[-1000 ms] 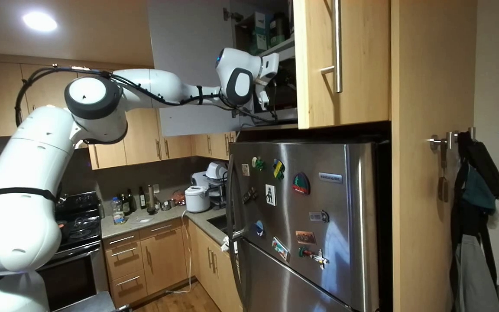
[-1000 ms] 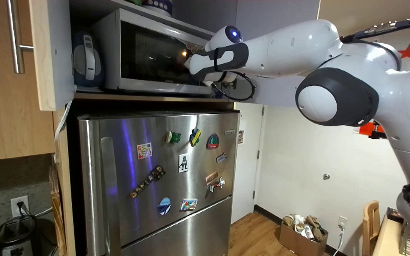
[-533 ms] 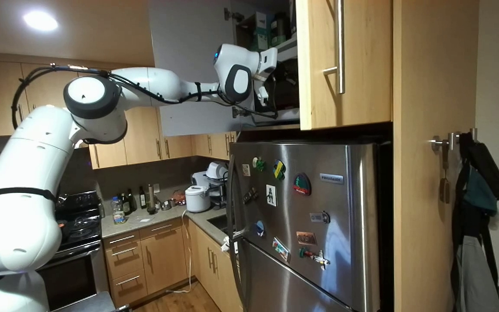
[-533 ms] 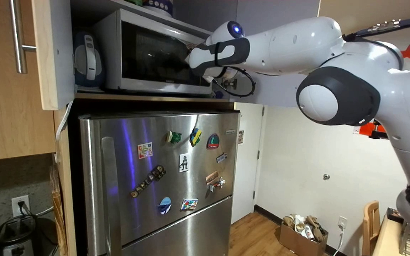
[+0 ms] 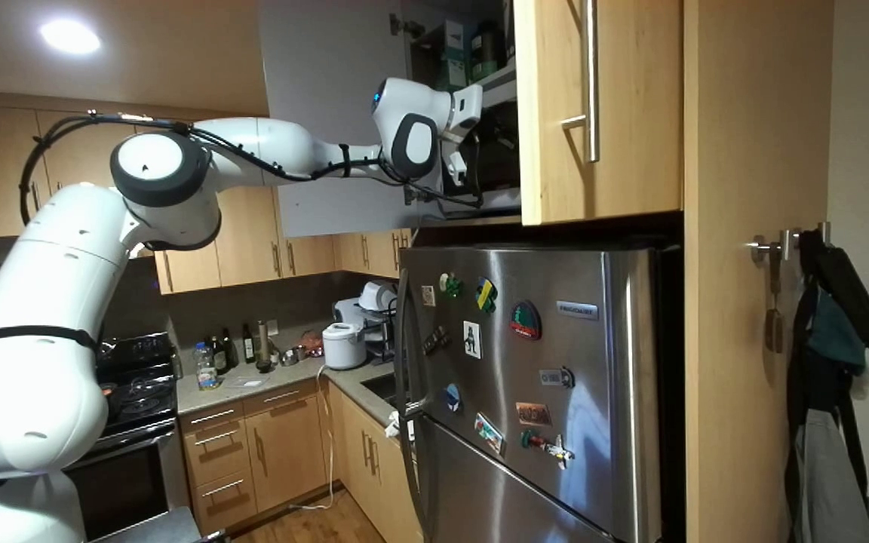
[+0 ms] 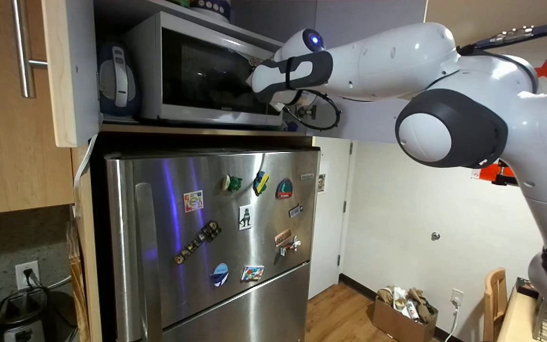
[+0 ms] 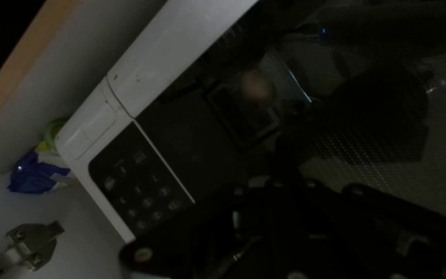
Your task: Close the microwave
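Note:
The microwave (image 6: 207,76) sits on a cabinet shelf above the fridge, its dark glass door facing out. In the wrist view its keypad panel (image 7: 138,190) and pale frame show. The door (image 7: 192,155) lies flush beside the keypad, with only a thin seam between. My gripper (image 7: 289,166) is dark against the dark glass; its fingers are together, with nothing seen between them. It is at the door's keypad side; whether it touches the glass I cannot tell. In an exterior view the wrist (image 6: 278,80) hides the gripper and the microwave's keypad end.
Open cabinet doors flank the shelf: one with a bar handle (image 5: 600,105), one with a grey inner face (image 5: 336,121). A blue-grey appliance (image 6: 117,80) stands beside the microwave. The refrigerator (image 5: 510,302) is below. A door hinge (image 7: 33,246) and blue bag (image 7: 33,174) are near the gripper.
The arm and wrist rose slightly in the first half second and have hardly moved since. A bright reflection in the microwave's glass is gone. The microwave has not visibly moved.

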